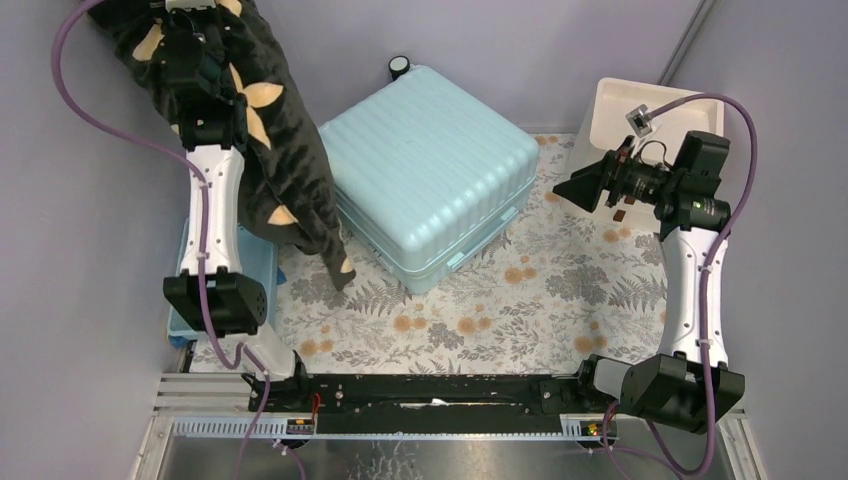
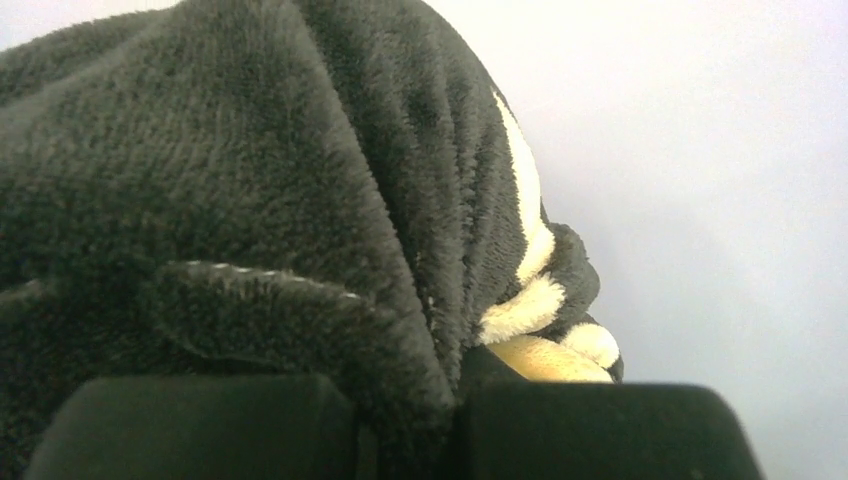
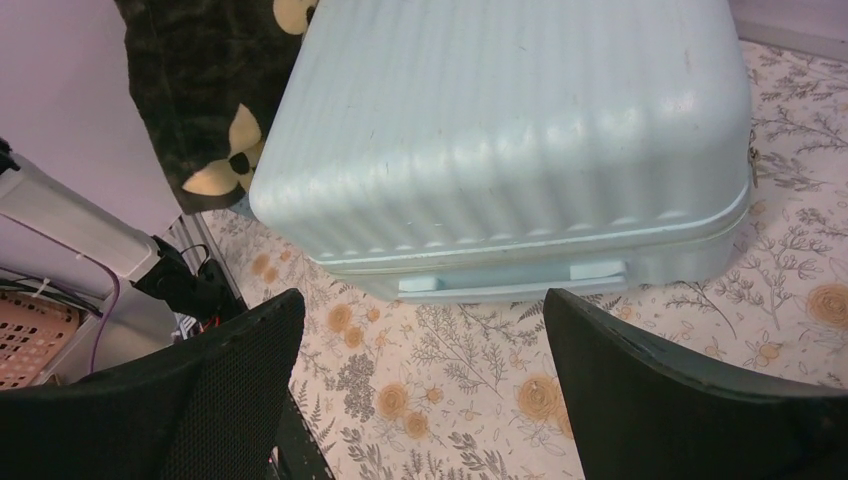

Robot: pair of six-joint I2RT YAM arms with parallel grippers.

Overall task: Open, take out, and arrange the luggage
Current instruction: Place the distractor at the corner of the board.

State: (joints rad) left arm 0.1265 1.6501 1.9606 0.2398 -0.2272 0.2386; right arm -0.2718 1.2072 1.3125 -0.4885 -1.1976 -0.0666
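Two arms flank the luggage (image 1: 430, 170), a pale aqua hard-shell suitcase that lies flat and shut at the middle of the floral tablecloth (image 1: 480, 310), toward the far wall, one small wheel (image 1: 399, 67) showing at its far corner. At far left we see the left gripper (image 2: 405, 430) raised high by the wall and clamped on a dark fleece blanket (image 1: 290, 170) with cream flower shapes; the plush is pinched between its two fingers and hangs down across the arm, its lower end draping against the suitcase's left side. Below that arm a small blue basket (image 1: 262, 265) sits at the table's left edge. To the right, the right gripper (image 3: 420, 310) points at the suitcase's right side, jaws spread wide and holding nothing, near the shell but apart from it. Behind it, in the far right corner, stands a cream drawer unit (image 1: 615, 110).
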